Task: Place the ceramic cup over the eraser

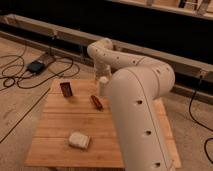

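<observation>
The ceramic cup (103,86), small and plain white, is at the far middle of the wooden table (60,120). It stands directly under the end of my white arm. My gripper (103,75) is above the cup, mostly hidden by the wrist. The eraser (66,89), a dark reddish-brown block with a paler edge, stands on the table's far left. It is about a hand's width to the left of the cup and apart from it.
A slim reddish-brown stick (96,102) lies just in front of the cup. A pale beige cushion-like block (79,140) lies near the table's front. My bulky arm (140,110) covers the table's right side. Cables and a dark box (36,66) lie on the floor at left.
</observation>
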You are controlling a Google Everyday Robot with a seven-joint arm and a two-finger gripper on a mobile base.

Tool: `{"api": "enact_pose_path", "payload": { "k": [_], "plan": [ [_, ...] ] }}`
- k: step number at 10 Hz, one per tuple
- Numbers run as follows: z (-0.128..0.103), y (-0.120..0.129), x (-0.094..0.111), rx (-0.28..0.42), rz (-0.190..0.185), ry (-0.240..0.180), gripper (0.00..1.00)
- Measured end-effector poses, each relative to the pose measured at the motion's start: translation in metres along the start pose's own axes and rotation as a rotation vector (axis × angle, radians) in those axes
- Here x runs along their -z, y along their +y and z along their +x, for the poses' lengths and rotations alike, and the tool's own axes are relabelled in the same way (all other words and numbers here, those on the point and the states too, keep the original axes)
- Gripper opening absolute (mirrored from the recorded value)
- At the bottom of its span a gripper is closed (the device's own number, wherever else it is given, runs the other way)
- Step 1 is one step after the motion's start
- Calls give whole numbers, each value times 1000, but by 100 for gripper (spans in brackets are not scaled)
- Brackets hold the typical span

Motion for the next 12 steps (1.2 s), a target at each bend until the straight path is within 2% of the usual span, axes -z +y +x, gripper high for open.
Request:
{"api": "enact_pose_path", "payload": {
  "k": [1,6,7,10,12],
  "plan": [
    [-1,1,-5,2,4,5,58],
    [-8,-9,-16,-11,35,13,9],
    [-8,-10,-16,-12,38,14,3],
    [-8,-6,-4,14,41,3,0],
    [-7,3,17,56,35,-24,0]
  ]
}}
